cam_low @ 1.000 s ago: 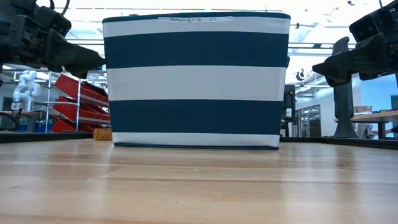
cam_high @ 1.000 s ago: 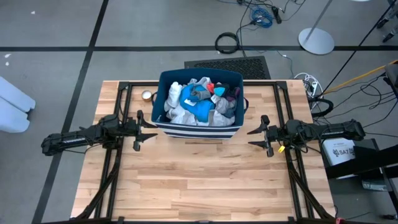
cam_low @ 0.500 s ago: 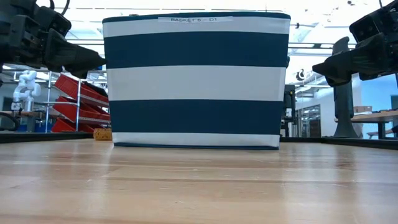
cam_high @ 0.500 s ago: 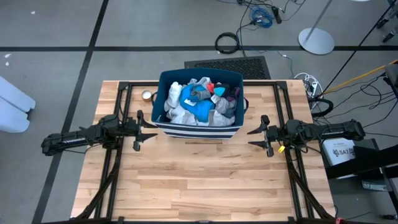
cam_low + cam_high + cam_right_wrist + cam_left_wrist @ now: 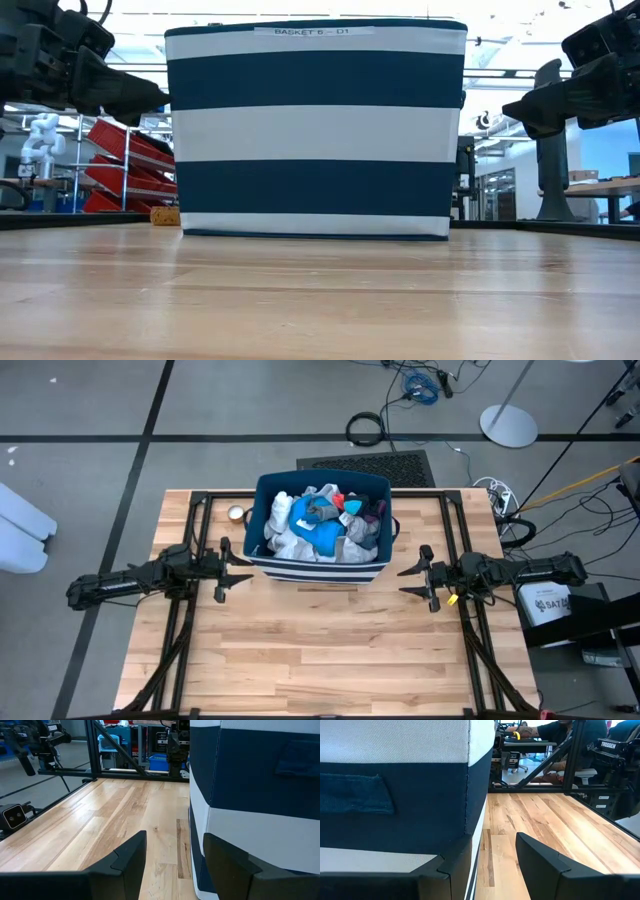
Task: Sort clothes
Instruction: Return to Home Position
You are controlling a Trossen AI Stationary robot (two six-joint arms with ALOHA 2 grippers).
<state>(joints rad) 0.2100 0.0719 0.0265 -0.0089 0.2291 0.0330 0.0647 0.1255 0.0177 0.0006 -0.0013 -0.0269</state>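
Observation:
The clothes (image 5: 322,525) lie heaped in the navy bin with white stripes (image 5: 318,570) at the table's far middle: a teal-blue piece, white and grey pieces, small red-pink bits. The bin also fills the low view (image 5: 315,130). My left gripper (image 5: 237,568) is open and empty, level, just left of the bin's near left corner (image 5: 468,780). My right gripper (image 5: 408,580) is open and empty, level, just right of the bin's near right corner (image 5: 205,795).
A small round thing (image 5: 237,513) lies on the table left of the bin. The wooden table top (image 5: 320,650) stretches bare in front of the bin. Black frame rails (image 5: 180,630) run along both table sides. A person sits beyond the table (image 5: 555,735).

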